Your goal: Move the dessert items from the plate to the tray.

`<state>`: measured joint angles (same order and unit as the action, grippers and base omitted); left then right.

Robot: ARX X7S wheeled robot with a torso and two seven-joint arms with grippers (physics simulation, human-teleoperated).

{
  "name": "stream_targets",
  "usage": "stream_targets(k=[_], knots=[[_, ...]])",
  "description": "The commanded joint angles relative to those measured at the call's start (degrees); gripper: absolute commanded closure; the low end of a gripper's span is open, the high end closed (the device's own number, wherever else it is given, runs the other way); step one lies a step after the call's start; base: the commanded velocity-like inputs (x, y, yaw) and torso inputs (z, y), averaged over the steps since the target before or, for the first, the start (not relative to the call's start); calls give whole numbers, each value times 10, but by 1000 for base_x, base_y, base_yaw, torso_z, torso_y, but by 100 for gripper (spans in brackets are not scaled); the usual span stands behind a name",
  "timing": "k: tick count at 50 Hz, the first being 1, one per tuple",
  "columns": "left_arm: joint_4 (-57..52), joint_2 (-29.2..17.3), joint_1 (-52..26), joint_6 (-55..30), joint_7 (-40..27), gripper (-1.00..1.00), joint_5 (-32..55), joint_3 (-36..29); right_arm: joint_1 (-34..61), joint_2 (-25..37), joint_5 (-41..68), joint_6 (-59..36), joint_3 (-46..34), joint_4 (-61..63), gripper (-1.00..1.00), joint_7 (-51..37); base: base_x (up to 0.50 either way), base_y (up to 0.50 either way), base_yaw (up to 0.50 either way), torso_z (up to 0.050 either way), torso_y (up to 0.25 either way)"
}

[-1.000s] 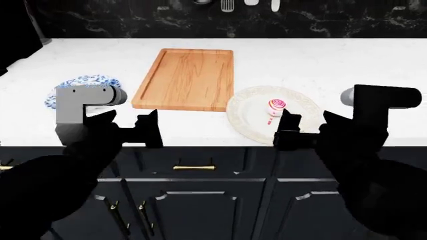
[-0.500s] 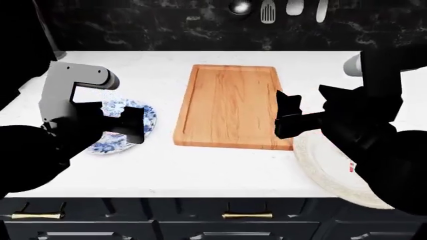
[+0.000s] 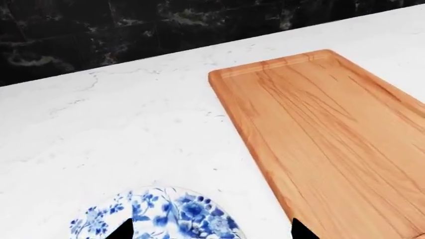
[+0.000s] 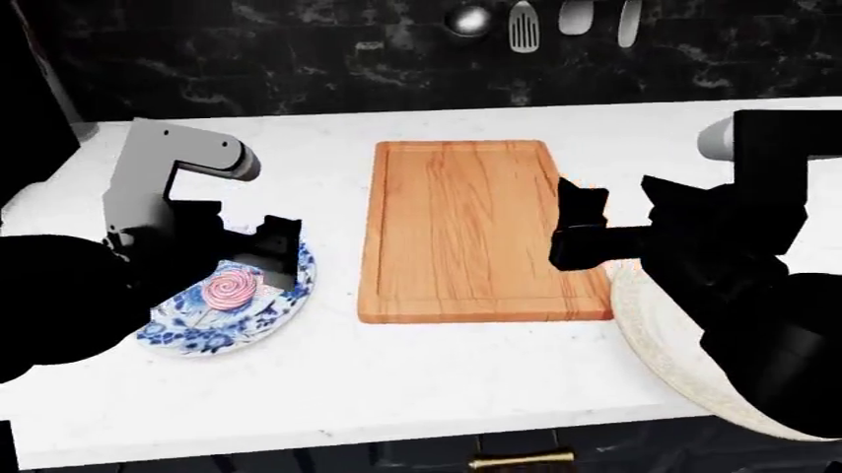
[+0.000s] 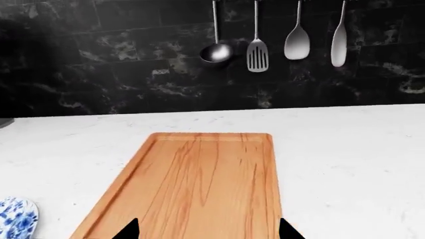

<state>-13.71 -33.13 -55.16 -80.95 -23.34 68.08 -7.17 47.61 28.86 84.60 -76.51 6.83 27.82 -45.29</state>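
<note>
Head view, tray: the orange-brown wooden tray (image 4: pixel 480 232) is seen lying flat at the middle of the white marble counter (image 4: pixel 435 365), its long side running away from the robot.
Head view, blue plate: a blue-and-white floral plate (image 4: pixel 224 310) is placed left of the tray, well apart from it.
Head view, lollipop: a pink-and-white swirl lollipop (image 4: pixel 232 288) is seen lying on the blue plate.
Head view, left gripper: the left gripper (image 4: pixel 256 248) is held just above the far edge of the blue plate, beside the lollipop; its fingers are spread and nothing is held between them.
Head view, cream plate: a cream plate (image 4: pixel 658 340) is set right of the tray's near corner and is largely covered by the right arm.
Head view, right gripper: the right gripper (image 4: pixel 579 232) is held over the tray's right edge; from here it cannot be told whether its fingers are parted.
Head view, wall: utensils (image 4: pixel 526 20) are hung on the black marble wall.

Left wrist view: the tray (image 3: pixel 332 139) and part of the blue plate (image 3: pixel 166 216) are shown on the counter, with two dark fingertips (image 3: pixel 124 230) set wide apart.

Right wrist view: the tray (image 5: pixel 199 184) is shown under two widely parted fingertips (image 5: pixel 287 230), empty between; a ladle (image 5: pixel 216 50), a slotted turner (image 5: pixel 257 52) and two spoons (image 5: pixel 297 42) are hung behind.
</note>
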Motion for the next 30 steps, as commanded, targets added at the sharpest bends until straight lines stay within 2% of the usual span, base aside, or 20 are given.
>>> stream_targets(k=[1, 4, 7, 10, 12, 16, 24, 30], knots=[[-10, -4, 3, -11, -16, -100, 27, 2, -27, 5, -6, 16, 12, 6, -100, -23, 0, 0, -500, 0, 0], [-17, -7, 7, -12, -27, -100, 38, 10, -37, 8, -40, 25, 1, 16, -100, -6, 0, 0, -500, 0, 0], [-27, -10, 13, 3, -25, -100, 37, 17, -35, 14, -86, 39, -12, 24, -100, 3, -9, -82, 0, 0, 0], [-45, -22, 20, 44, -3, -100, 7, 15, -32, 38, -198, 75, -68, 52, -100, 24, 0, 0, 0, 0, 0], [-55, -28, 25, 61, 8, -100, -7, 10, -37, 32, -159, 65, -51, 38, -100, 24, 0, 0, 0, 0, 0], [-61, -25, 25, 30, -3, -100, 34, 14, -40, 25, -103, 56, -21, 29, -100, 7, 202, 467, 0, 0, 0], [-53, -25, 16, 23, 13, -100, 31, -15, -42, 18, -69, 65, -12, 36, -100, 29, 471, 381, 0, 0, 0], [-58, -31, 21, 25, 12, -100, 33, -17, -33, 15, -26, 52, -17, 29, -100, 24, 517, 125, 0, 0, 2]])
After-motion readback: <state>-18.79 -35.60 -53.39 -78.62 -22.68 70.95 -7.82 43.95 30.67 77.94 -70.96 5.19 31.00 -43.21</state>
